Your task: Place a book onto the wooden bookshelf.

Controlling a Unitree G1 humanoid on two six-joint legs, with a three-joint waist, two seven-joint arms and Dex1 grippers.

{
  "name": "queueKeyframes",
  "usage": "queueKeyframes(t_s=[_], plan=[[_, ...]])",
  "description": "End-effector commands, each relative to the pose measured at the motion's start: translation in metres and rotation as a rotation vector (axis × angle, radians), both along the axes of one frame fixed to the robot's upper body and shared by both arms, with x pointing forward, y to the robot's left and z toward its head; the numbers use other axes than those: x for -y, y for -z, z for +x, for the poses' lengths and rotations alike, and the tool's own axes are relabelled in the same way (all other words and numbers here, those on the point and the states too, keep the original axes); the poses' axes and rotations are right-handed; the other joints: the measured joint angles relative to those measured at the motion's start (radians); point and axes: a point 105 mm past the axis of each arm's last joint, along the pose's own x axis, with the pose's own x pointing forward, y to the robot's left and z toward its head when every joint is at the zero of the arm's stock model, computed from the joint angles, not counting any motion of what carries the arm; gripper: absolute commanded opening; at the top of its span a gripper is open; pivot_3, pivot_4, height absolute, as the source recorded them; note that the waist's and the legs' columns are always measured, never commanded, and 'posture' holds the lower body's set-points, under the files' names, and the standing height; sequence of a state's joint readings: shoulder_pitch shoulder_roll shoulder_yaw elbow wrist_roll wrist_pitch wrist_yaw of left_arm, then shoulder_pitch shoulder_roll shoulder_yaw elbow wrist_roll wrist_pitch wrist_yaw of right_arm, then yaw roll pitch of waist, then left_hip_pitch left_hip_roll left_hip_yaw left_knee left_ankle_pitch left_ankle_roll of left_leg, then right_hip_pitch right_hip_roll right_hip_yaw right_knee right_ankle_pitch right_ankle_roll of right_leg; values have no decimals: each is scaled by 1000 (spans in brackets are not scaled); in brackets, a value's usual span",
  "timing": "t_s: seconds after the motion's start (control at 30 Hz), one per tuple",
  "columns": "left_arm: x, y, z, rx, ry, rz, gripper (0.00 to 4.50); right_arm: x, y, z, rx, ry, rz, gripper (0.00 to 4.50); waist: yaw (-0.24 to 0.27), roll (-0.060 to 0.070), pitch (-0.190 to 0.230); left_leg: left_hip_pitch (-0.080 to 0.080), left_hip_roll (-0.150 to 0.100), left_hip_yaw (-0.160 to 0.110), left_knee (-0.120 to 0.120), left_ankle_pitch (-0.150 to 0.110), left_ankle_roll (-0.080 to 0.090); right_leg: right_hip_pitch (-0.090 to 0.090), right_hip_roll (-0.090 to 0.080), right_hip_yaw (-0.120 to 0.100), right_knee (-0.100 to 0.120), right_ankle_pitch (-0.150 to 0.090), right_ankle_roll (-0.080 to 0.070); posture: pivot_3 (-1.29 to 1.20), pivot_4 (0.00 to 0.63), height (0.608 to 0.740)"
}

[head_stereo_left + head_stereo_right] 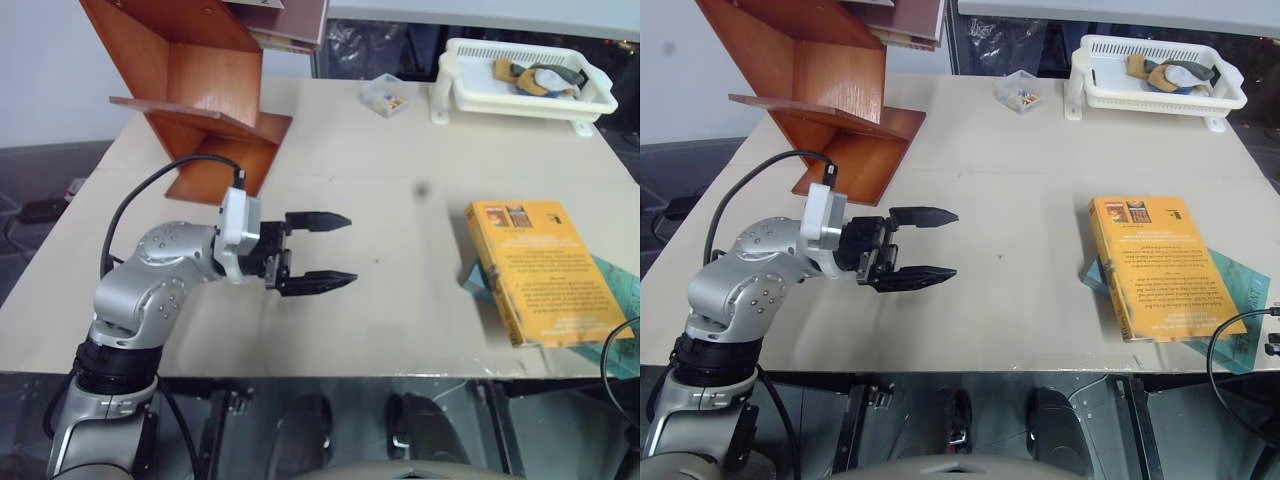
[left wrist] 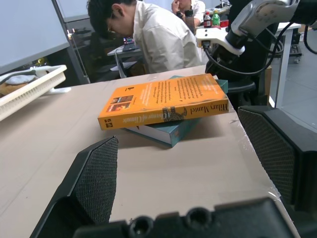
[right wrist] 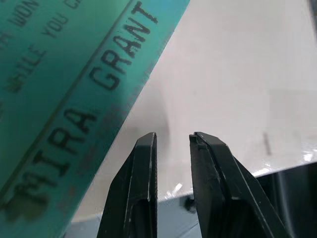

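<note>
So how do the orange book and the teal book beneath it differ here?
The orange book lies on top, fully in view; the teal book sits underneath, with only its edges and a corner peeking out. In the left wrist view the orange one looks thicker than the teal one. The orange cover carries small pictures; the teal shows large dark lettering. Only the teal one lies flat on the table.

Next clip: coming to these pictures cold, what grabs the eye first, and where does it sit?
The left claw hangs wide open over the middle of the table, pointing toward the orange-yellow book. That book lies flat near the table's right front edge, stacked on a thinner teal book. At the far left corner stands the reddish-brown wooden bookshelf with slanted boards, and a white basket sits at the far right.
</note>
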State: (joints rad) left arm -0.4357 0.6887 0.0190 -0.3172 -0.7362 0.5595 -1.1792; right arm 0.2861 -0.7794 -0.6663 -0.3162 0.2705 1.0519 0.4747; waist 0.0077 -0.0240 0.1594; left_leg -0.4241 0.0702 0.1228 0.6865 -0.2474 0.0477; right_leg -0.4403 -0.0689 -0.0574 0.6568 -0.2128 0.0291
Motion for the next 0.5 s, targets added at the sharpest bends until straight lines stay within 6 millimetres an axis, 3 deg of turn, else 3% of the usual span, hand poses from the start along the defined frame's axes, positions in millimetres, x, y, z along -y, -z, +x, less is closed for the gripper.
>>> queueKeyframes(t_s=[0.03, 0.1, 0.23, 0.5], plan=[[1, -6, -2, 37, 17, 5, 4500, -6, -4, 22, 84, -51, 30, 1079, -2, 0, 0, 0, 0, 1, 0, 0, 0, 0, 0, 0, 0, 0, 0, 0, 150, 740], [1, -7, -2, 39, 11, 7, 4500, -10, -3, 32, 108, -95, 25, 1079, -2, 0, 0, 1, 0, 1, 0, 0, 0, 0, 0, 1, 0, 0, 0, 0, 150, 740], [-2, -6, -3, 36, -6, 11, 4500, -26, 0, 45, 110, -176, 38, 68, 0, 0, 0, 1, 0, 0, -1, 0, 0, 0, 0, 0, 0, 0, 0, 0, 150, 740], [-7, -3, -2, 29, -55, 10, 4500, -59, -5, 64, 152, -296, 63, 68, -3, 0, 0, 1, 0, 1, -1, 0, 0, 0, 0, 1, 0, 0, 0, 0, 150, 740]])
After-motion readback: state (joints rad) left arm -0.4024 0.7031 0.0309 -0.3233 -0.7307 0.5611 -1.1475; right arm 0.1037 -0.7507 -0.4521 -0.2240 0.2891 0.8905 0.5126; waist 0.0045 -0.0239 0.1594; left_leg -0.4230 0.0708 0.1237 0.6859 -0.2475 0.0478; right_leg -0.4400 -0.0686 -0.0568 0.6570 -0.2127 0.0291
